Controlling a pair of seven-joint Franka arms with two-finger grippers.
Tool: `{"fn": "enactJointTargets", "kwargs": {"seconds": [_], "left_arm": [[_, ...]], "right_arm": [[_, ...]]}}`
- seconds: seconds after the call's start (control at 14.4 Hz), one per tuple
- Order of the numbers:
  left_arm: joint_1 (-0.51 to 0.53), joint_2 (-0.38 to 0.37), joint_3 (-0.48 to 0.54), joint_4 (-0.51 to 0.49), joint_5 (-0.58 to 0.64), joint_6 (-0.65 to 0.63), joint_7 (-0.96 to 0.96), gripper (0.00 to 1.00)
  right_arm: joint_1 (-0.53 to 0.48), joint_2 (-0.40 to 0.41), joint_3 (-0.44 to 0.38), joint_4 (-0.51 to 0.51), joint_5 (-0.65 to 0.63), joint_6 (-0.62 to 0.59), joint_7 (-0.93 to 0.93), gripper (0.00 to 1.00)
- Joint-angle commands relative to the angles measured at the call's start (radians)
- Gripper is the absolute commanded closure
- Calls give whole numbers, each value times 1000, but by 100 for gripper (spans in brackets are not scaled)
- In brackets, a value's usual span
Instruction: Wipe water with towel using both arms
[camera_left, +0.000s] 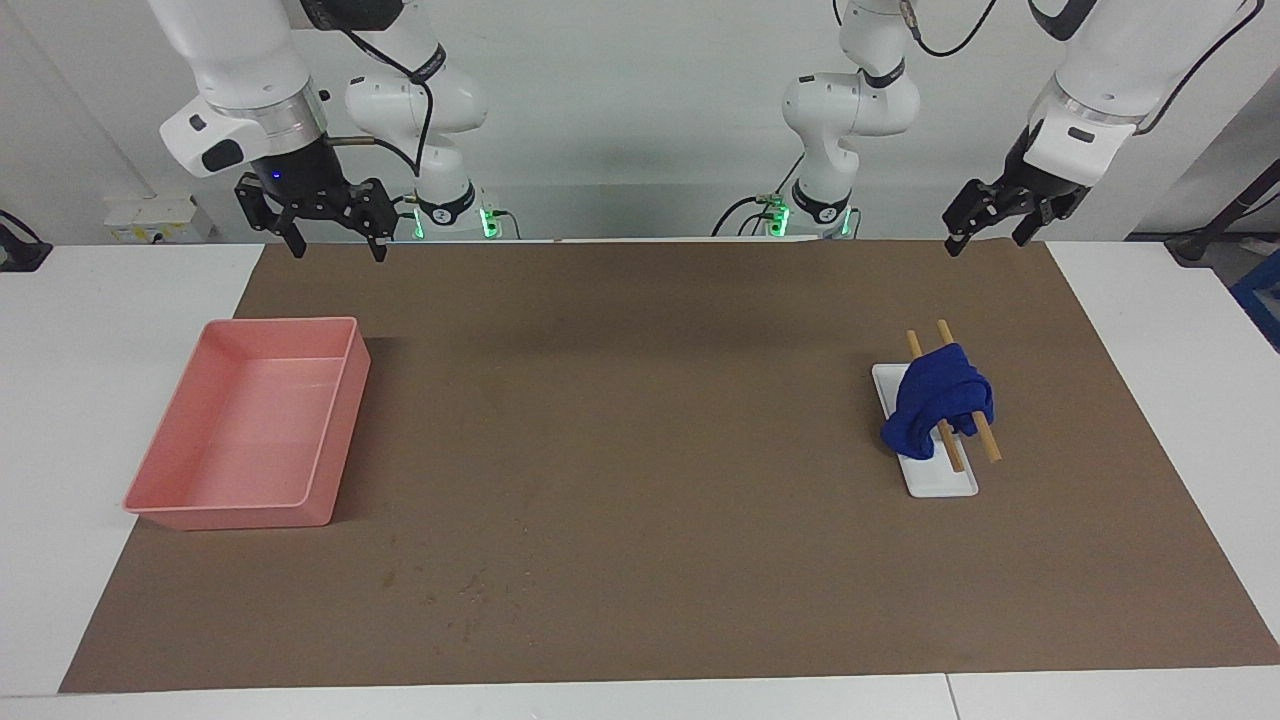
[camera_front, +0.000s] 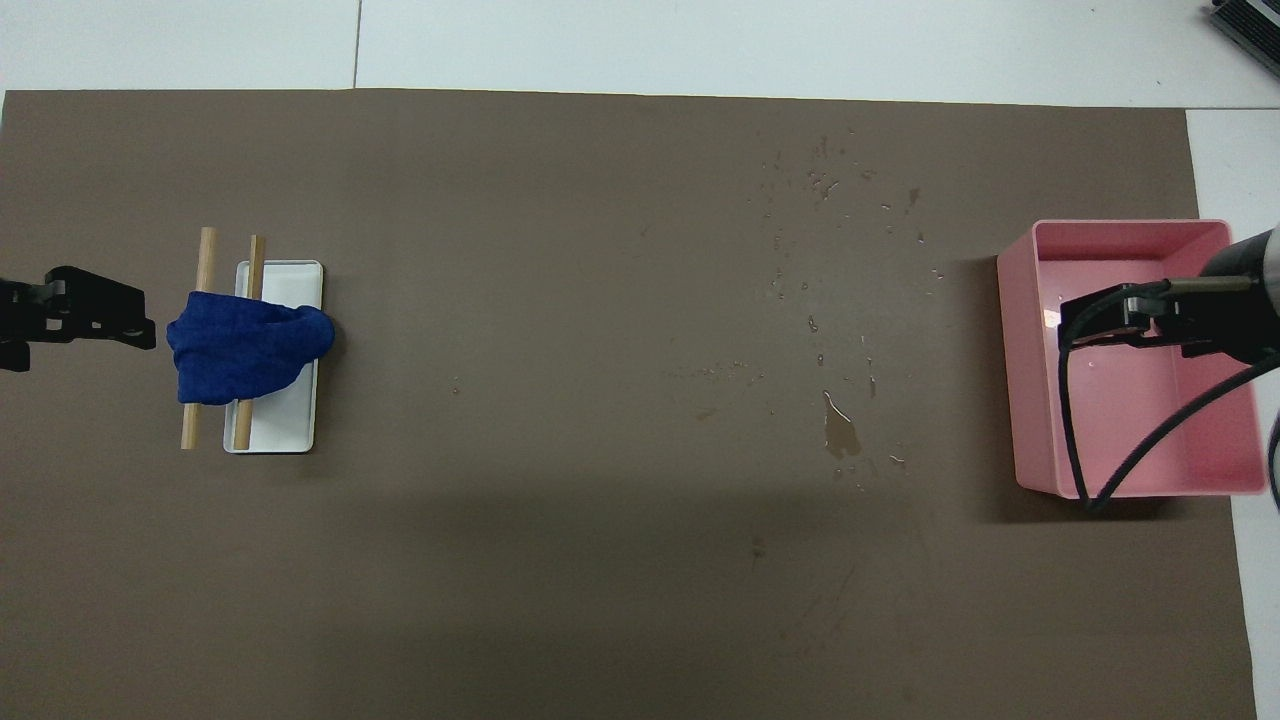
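The deep blue towel (camera_left: 935, 400) hangs bunched over two wooden sticks (camera_left: 988, 440), one lengthwise along a small white tray (camera_left: 940, 480) and one beside it, toward the left arm's end of the brown mat. It also shows in the overhead view (camera_front: 245, 345). Water drops and a small puddle (camera_front: 840, 435) lie on the mat between the towel and the pink tray, closer to the pink tray. My left gripper (camera_left: 985, 240) hangs open and empty in the air, apart from the towel. My right gripper (camera_left: 338, 245) hangs open and empty, raised by the pink tray.
A pink tray (camera_left: 340, 440) stands toward the right arm's end of the mat; in the overhead view the raised right gripper (camera_front: 1100, 320) covers part of the pink tray (camera_front: 1130, 430). The brown mat (camera_left: 640, 400) covers most of the white table.
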Motion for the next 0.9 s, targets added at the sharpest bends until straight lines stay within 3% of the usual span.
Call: {"fn": "enactJointTargets", "kwargs": {"seconds": [0.0,0.83], "left_arm": [[-15,-32,8,-40,11,23,-9,0],[-7,-32,10,-40,10,26,0,0]], "right_arm": [[-18,3,3,9,30,4,17,0],[-17,-3,3,-1,30,8,17,0]]}}
